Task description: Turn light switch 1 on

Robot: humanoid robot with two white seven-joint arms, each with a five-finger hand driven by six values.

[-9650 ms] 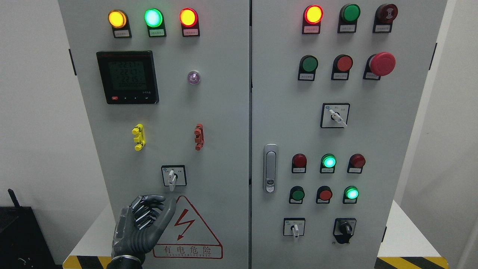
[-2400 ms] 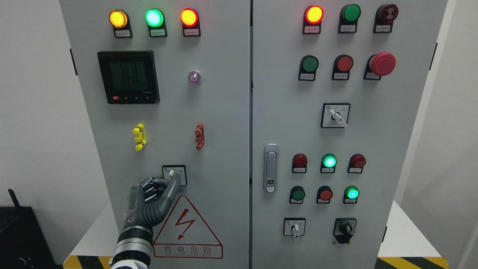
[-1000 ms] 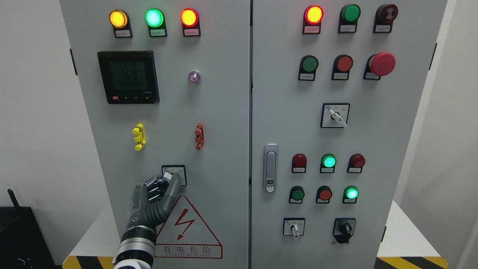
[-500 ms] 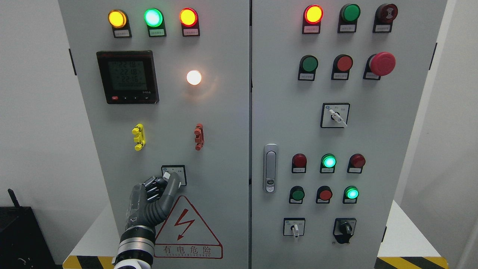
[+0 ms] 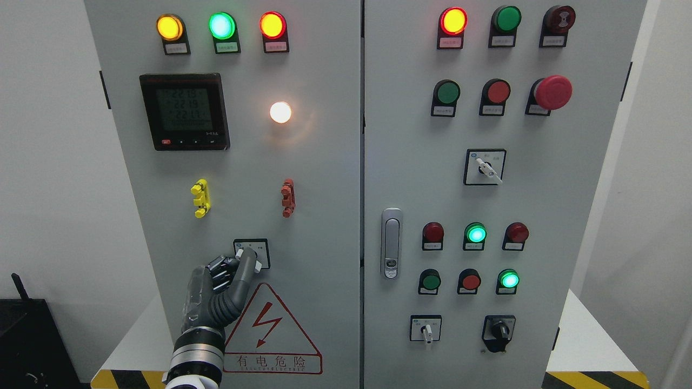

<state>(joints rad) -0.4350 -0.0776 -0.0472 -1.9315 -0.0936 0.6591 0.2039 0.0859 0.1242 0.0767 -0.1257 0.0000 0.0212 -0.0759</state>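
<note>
— Grey cabinet doors (image 5: 324,178) fill our head view, with white wall on either side. Why is our left hand (image 5: 224,281) up at the lower left of the frame?

— Because light switch 1 (image 5: 252,254) sits there, just above the red warning triangle (image 5: 270,335). We have our fingers (image 5: 246,267) curled round its small white lever, thumb laid across it, so we can twist it.

— How does the switch look?

— A little square plate with a black border; the lever tip (image 5: 257,265) points down and to the right, mostly hidden by our fingers. The round lamp (image 5: 280,112) above glows warm white, so we judge it on.

— And our right hand?

— Out of view.
</note>
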